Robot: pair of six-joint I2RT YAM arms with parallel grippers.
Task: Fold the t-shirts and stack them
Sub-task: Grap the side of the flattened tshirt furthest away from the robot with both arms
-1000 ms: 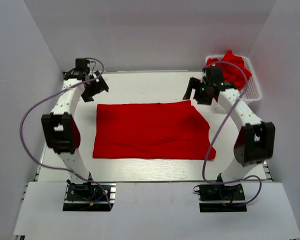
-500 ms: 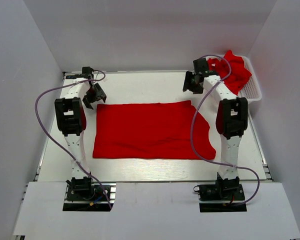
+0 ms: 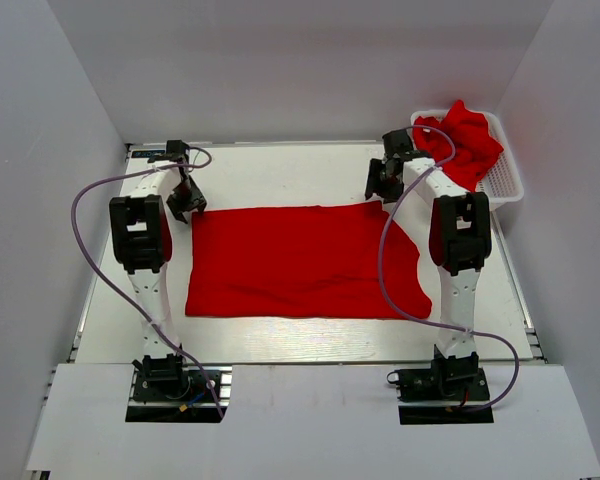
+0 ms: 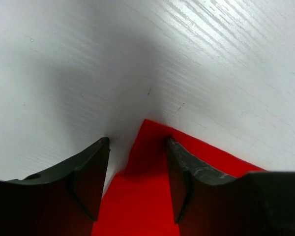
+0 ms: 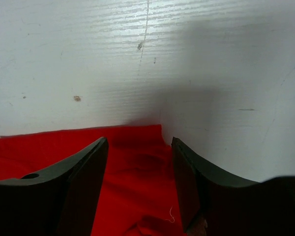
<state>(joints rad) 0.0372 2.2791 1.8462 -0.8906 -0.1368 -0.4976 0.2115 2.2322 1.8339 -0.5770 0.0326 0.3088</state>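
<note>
White tabletop (image 3: 280, 165) spreads beneath me. My left fingers (image 4: 86, 169) stand apart, holding nothing, straddling the far-left corner of the flat t-shirt (image 3: 300, 260). My right fingers (image 5: 83, 172), equally parted and empty, straddle its far-right corner. Whether any tip touches cloth, I cannot tell. Beyond my right arm, crumpled t-shirts (image 3: 470, 140) fill the basket (image 3: 508, 185), hiding part of its rim.
</note>
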